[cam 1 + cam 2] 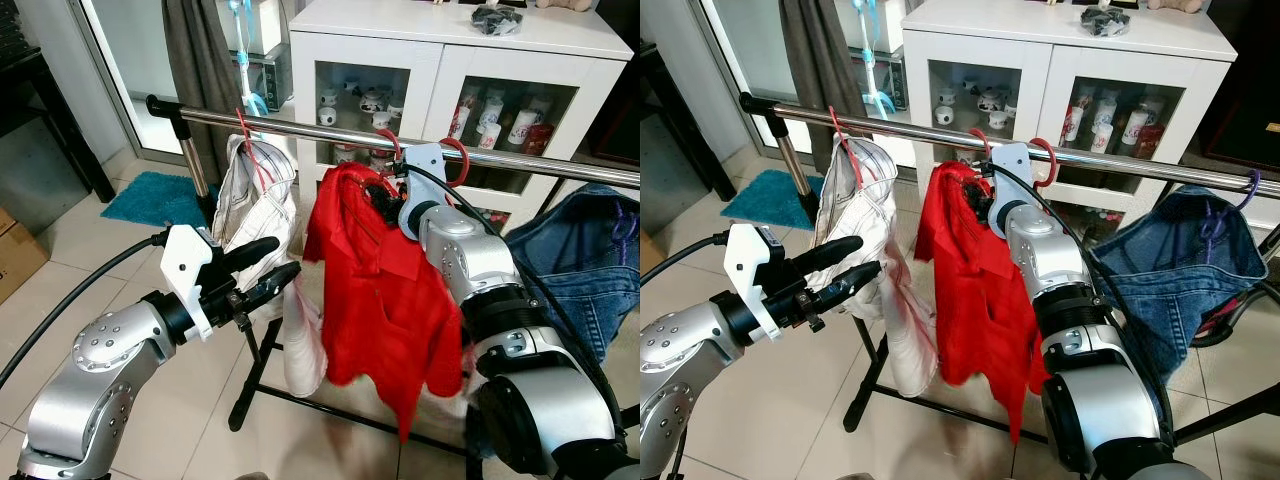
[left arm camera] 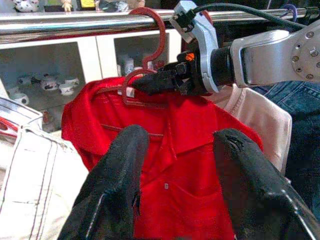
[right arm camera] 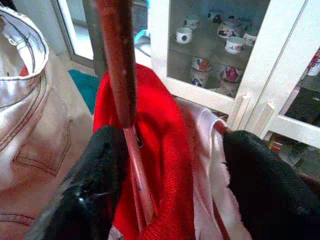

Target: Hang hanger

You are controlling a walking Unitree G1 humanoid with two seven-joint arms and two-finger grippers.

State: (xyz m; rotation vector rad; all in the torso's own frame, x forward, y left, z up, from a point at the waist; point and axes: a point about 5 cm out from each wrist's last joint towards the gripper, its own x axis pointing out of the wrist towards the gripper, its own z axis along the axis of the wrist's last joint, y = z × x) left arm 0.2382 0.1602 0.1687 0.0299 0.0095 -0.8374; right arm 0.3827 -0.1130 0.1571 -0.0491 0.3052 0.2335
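Hanging rail: a chrome bar (image 1: pixel 1110 160) runs across the scene on a black-footed stand, in front of a white glass-door cabinet (image 1: pixel 1120 70) holding cups and bottles.
Hanger: a red hanger (image 2: pixel 145 65) carries a red shirt (image 1: pixel 985 290); its hook curls up at the bar, though whether it rests fully on the bar is hard to tell.
Right gripper: the right gripper (image 2: pixel 155 82) sits at the hanger's neck just under the bar. In its own wrist view the fingers (image 3: pixel 95 180) are spread, one against the red stem, the other well to the side, so the grip looks released.
Left gripper: the left gripper (image 1: pixel 850 265) hovers apart from the clothes, pointing at the shirt, fingers parted and holding nothing.
Neighbours: a cream garment (image 1: pixel 865 220) hangs on a red hook to the robot's left of the shirt; blue jeans (image 1: pixel 1180 260) hang to its right.
Floor: pale tiles with a teal mat (image 1: pixel 150 195) near the glass door.
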